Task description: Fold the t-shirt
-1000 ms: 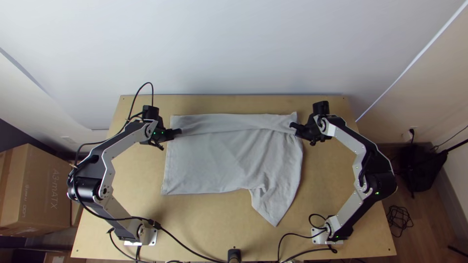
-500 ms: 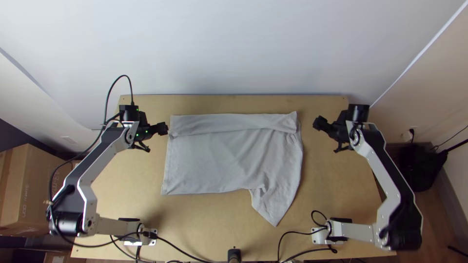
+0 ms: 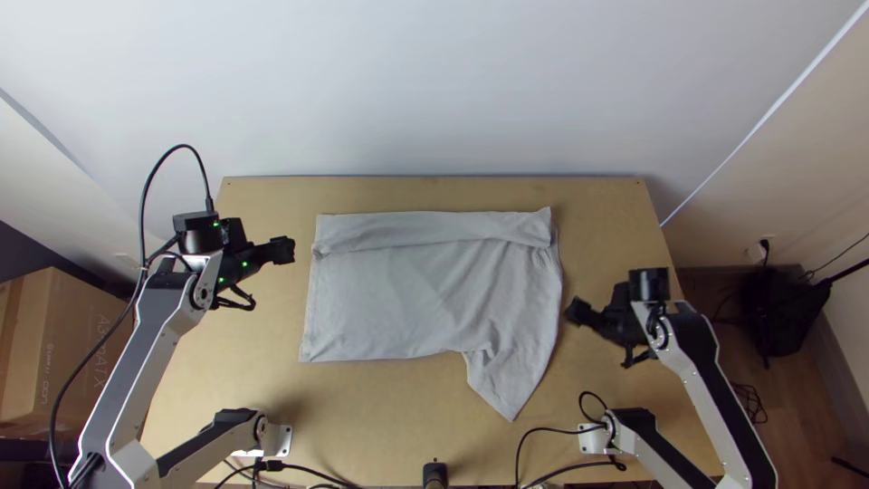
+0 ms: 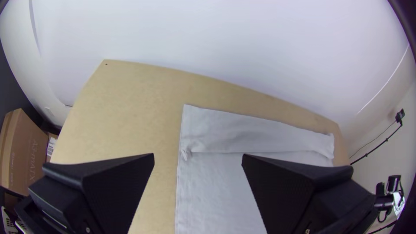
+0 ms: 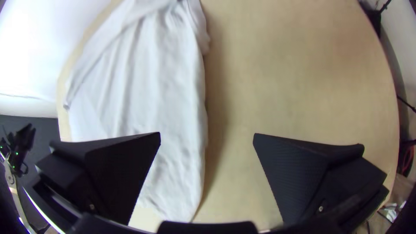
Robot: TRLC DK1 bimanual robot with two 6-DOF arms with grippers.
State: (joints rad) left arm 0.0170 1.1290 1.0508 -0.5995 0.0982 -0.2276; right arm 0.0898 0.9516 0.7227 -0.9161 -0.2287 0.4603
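My left gripper hangs off the t-shirt's left side near its far end. My right gripper is just off the shirt's right edge, about halfway along it. The light grey t-shirt lies flat, a strip along its far edge folded over and a pointed flap sticking out at the near right. In the left wrist view the left gripper stands open, the shirt beyond it. The right gripper is also open in the right wrist view, with the shirt's edge below, between its fingers.
The light wooden table has bare wood around the shirt. Cables run along its near edge, and a small black stand is at the near middle. A cardboard box stands off the table's left side.
Both grippers have drawn away from the shirt's far corners, the left one outward to the left, the right one outward and then toward the near side. The shirt lies as before.
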